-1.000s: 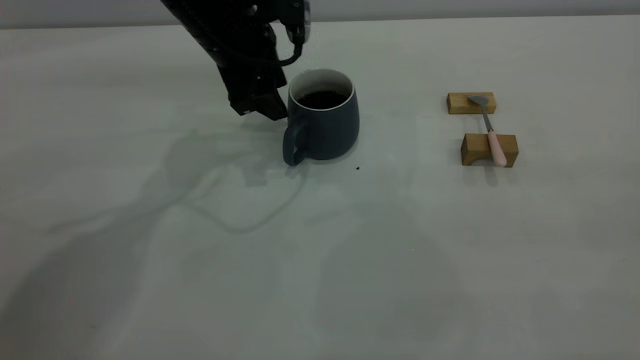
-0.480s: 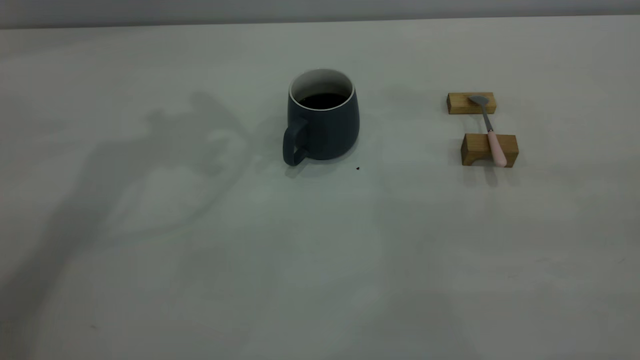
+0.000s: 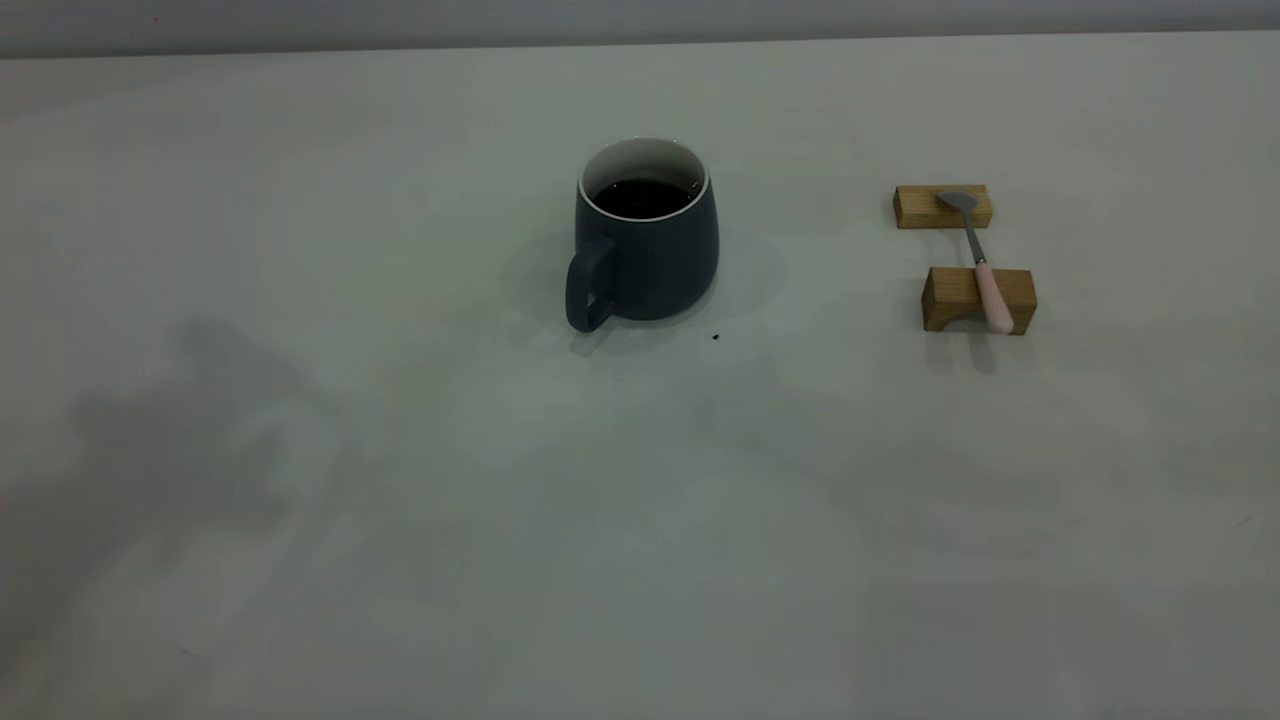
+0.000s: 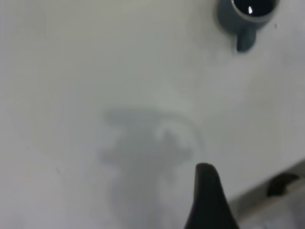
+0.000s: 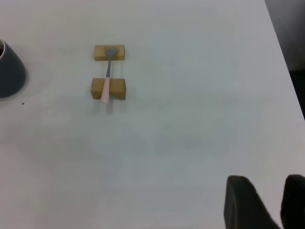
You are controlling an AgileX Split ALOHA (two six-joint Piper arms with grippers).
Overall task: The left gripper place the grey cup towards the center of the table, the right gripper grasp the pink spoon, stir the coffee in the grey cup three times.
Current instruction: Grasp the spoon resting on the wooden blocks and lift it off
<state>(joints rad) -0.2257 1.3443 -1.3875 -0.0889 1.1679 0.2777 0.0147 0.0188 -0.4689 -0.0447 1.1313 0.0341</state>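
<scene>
Presently, one grey cup [image 3: 645,235] stood upright on the table [image 3: 400,550], dark blue-grey outside, white inside, one loop handle, holding dark coffee [image 3: 645,198]. One pink spoon [image 3: 978,260] lay across two wooden blocks [image 3: 978,298], well away from the right gripper [image 5: 269,202], whose fingers stood slightly apart. The left gripper [image 4: 207,200] showed a single finger, far from the cup; it was open.

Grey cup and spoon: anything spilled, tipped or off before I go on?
Nothing stands out. The grey cup stands upright, its coffee inside. The pink spoon lies across two wooden blocks. Only a tiny dark speck marks the table.
</scene>
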